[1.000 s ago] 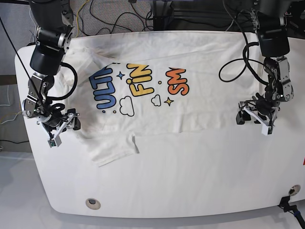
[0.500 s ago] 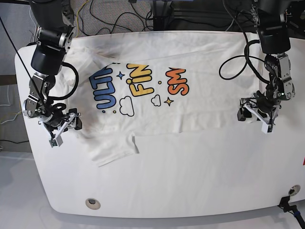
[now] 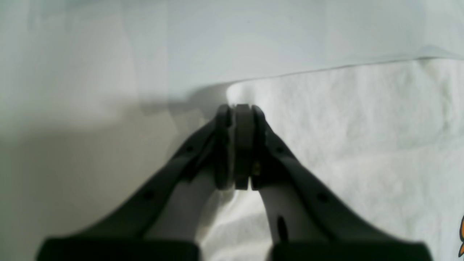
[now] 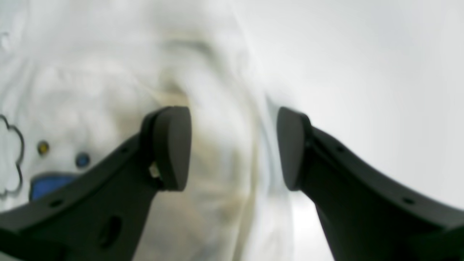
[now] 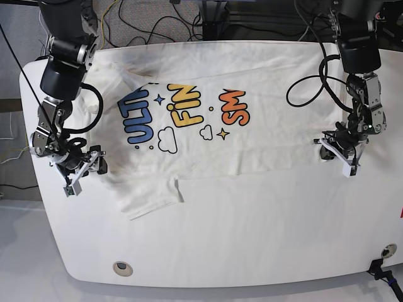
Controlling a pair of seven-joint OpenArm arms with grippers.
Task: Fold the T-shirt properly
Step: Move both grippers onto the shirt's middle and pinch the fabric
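The white T-shirt lies spread on the table with its blue, yellow and orange print up. One sleeve points to the front. My left gripper sits at the shirt's right edge. In the left wrist view its jaws are pressed together at the edge of the cloth, which bunches between the fingers. My right gripper is at the shirt's left edge. In the right wrist view it is open, and a blurred fold of the shirt lies between the pads.
The white table has bare surface in front of the shirt. A round hole is near the front left edge and a black fitting at the front right. Cables hang behind the back edge.
My left gripper has narrowed from open to shut at the shirt's right edge. My right gripper has shifted slightly left and stays open. The shirt has barely moved.
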